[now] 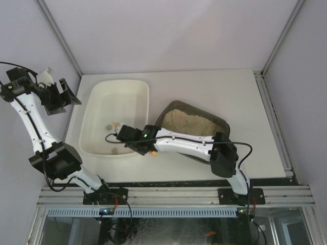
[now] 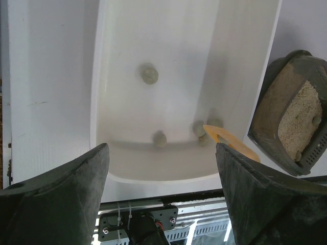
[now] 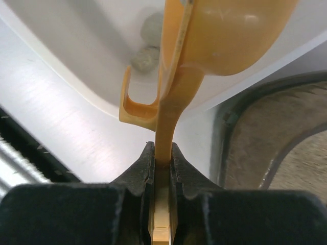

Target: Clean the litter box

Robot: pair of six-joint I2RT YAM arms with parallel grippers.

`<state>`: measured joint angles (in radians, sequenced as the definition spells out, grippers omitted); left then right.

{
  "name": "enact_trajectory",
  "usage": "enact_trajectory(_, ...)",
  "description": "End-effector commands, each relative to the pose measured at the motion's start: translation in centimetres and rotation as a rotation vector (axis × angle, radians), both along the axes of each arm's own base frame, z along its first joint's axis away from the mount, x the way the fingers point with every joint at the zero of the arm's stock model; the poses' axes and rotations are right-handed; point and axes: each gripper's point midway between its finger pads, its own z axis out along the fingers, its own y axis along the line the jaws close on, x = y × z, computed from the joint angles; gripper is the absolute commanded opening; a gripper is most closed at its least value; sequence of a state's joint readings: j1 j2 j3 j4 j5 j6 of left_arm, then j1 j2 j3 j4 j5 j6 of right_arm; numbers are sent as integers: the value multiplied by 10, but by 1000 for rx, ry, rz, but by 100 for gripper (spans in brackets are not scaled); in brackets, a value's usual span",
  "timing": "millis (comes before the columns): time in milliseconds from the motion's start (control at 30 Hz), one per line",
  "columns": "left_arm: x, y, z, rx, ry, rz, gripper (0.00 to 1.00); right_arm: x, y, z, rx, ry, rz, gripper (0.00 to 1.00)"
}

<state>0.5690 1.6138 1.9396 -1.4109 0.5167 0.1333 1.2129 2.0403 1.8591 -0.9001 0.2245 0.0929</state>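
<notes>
The dark grey litter box [image 1: 196, 127] with pale sandy litter sits tilted right of the white tub [image 1: 97, 109]. My right gripper [image 1: 130, 137] is shut on the handle of an orange scoop [image 3: 225, 30], whose head is over the tub's near right corner. Several grey clumps [image 2: 149, 75] lie on the tub floor, and two show under the scoop [image 3: 147, 51]. My left gripper [image 1: 64, 97] is open and empty, raised beyond the table's left edge and looking down on the tub [image 2: 102, 102]. The litter box [image 2: 296, 107] shows at the right of the left wrist view.
The right arm lies across the litter box's near side. The tub's near rim [image 2: 153, 178] is close to the table's front edge and the metal rail [image 1: 173, 191]. Enclosure posts stand at the back corners.
</notes>
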Motion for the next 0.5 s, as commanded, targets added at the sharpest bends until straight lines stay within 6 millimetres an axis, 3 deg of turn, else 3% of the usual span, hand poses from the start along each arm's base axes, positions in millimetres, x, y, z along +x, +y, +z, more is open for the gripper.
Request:
enact_trajectory(0,2,1,15,2,-56,-19,89,24,-17,19,-205,-327,-4,0)
enact_trajectory(267,-2,3,18,51,-67,-38,89,29,-15,32,-252,-460,0,0)
enact_trajectory(400,5,8,22,76,-76,-17,89,31,-14,50,-130,-409,-59,0)
enact_trajectory(467,15,-2,28,108,-94,-65,98,28,-20,62,-23,-314,-107,0)
